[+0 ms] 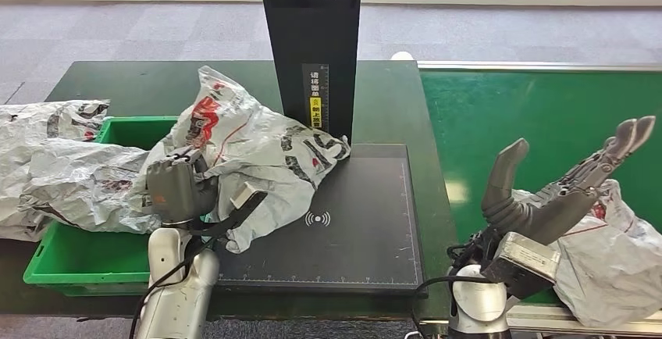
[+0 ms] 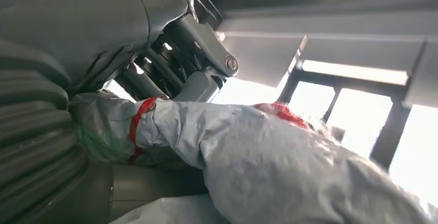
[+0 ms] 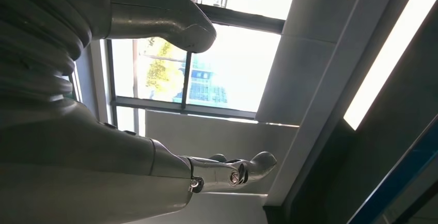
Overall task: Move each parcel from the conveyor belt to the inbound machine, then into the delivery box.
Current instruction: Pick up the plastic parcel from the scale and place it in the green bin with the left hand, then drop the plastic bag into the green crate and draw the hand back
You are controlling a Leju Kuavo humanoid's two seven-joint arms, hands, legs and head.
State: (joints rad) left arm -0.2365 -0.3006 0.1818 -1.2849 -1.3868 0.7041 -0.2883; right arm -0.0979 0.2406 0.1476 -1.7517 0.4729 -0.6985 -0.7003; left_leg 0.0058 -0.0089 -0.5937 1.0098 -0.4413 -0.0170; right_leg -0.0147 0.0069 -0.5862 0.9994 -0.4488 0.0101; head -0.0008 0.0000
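Left robot hand grips parcel lying over inbound machine.

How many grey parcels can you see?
3: one on the black scanner pad, gripped by the left hand; one over the green box; one on the belt. Others may be hidden.

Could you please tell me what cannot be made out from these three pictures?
- Left hand fingers: head view, buried in the crumpled grey plastic parcel it holds.
- Floor of the green plastic delivery box: head view, partly covered by grey parcels.
- Grey parcel on the green conveyor belt: head view, cut off at the edge, partly behind the open right hand.
- Parcel print: too crumpled to read.
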